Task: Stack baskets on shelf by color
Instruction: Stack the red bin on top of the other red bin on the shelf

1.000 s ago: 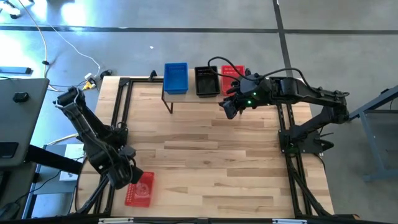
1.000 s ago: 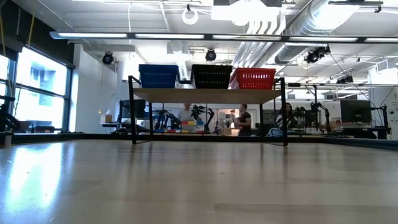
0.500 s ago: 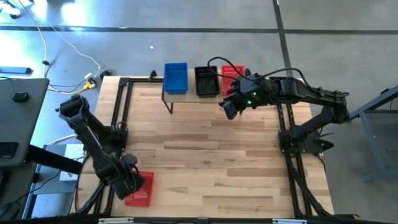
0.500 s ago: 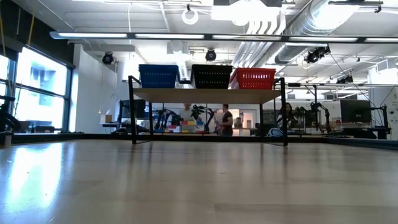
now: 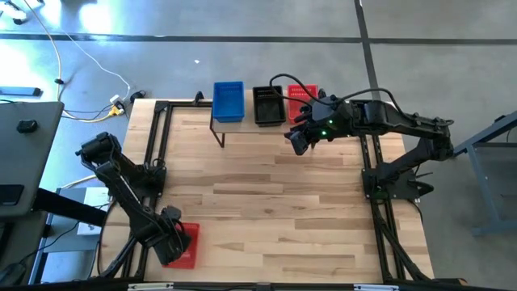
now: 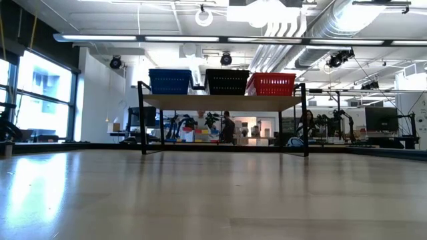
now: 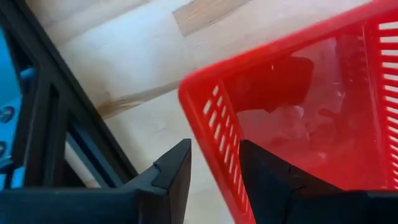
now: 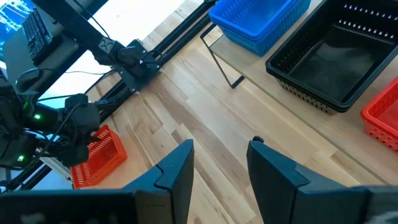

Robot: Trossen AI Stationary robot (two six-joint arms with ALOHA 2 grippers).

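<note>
A red basket rests on its bottom at the table's near left corner. My left gripper is open over its left wall, one finger outside and one inside; I cannot tell whether either touches it. The shelf stands at the far edge and carries blue, black and red baskets side by side. How many are nested in each I cannot tell. My right gripper is open and hovers above the table just in front of the shelf's right part.
Black frame rails run along the table's left side, close to the red basket, and others along the right side. Bare wood lies between the shelf and the near edge. A person walks in the room behind.
My left gripper has moved toward the near edge and down onto the red basket's left side. The basket has stayed where it was. My right arm has kept still. The person in the background has walked to the left.
</note>
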